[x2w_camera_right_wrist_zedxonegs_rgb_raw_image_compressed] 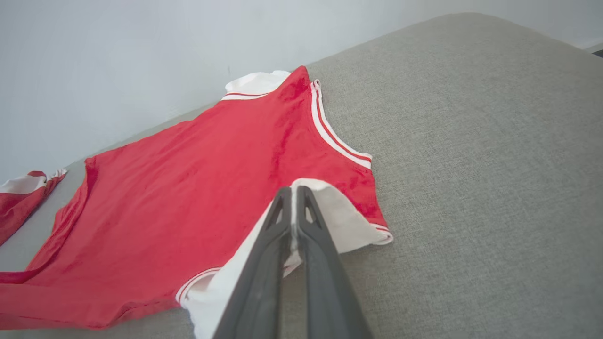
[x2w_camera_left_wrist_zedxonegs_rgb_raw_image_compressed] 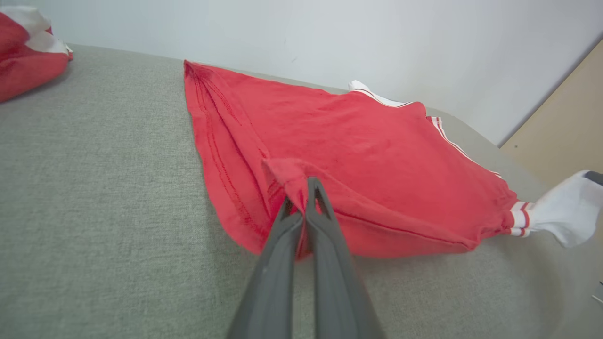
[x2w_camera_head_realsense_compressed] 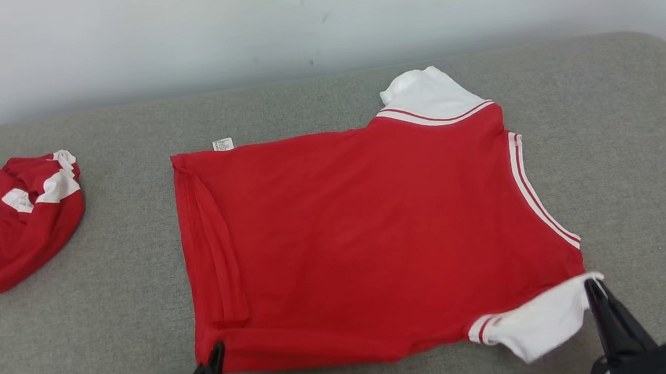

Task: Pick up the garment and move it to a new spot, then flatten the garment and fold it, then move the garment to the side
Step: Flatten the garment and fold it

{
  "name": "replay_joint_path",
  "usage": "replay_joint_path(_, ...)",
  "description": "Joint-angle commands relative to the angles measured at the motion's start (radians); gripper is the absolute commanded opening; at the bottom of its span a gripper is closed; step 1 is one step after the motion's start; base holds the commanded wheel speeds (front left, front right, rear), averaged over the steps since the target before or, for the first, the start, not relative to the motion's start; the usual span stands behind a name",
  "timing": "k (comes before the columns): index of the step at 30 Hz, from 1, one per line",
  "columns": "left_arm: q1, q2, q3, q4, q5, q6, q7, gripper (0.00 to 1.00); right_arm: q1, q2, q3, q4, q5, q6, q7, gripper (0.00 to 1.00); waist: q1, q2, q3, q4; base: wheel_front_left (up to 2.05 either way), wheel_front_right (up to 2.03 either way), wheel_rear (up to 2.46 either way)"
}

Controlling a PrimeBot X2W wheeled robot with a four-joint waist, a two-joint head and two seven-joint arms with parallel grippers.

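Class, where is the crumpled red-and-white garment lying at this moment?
The crumpled red-and-white garment lies at the far left of the head view on the grey fabric surface, apart from the spread red shirt to its right.

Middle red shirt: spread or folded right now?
Spread, not folded: shirt lies open on the grey cushion, both white sleeves out. The left gripper pinches the near hem corner, right gripper the near sleeve.
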Motion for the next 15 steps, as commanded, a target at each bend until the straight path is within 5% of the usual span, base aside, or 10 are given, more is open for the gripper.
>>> replay_joint_path(1, -0.027, 0.006, -0.006, -0.001, 0.001, 0.001, -0.003, 0.0, -0.044, -0.019, 0.007, 0.014, -0.004, -0.002, 0.006, 0.0, 0.0, 0.0, 0.011, 0.008, 0.0, 0.0, 0.0)
replay_joint_path(15, -0.186, 0.038, -0.055, 0.068, -0.037, 0.001, -0.003, 0.0, -0.367, -0.072, 0.028, 0.264, -0.022, -0.002, 0.014, 0.0, 0.0, 0.0, 0.06, 0.031, 0.0, 0.0, 0.0)
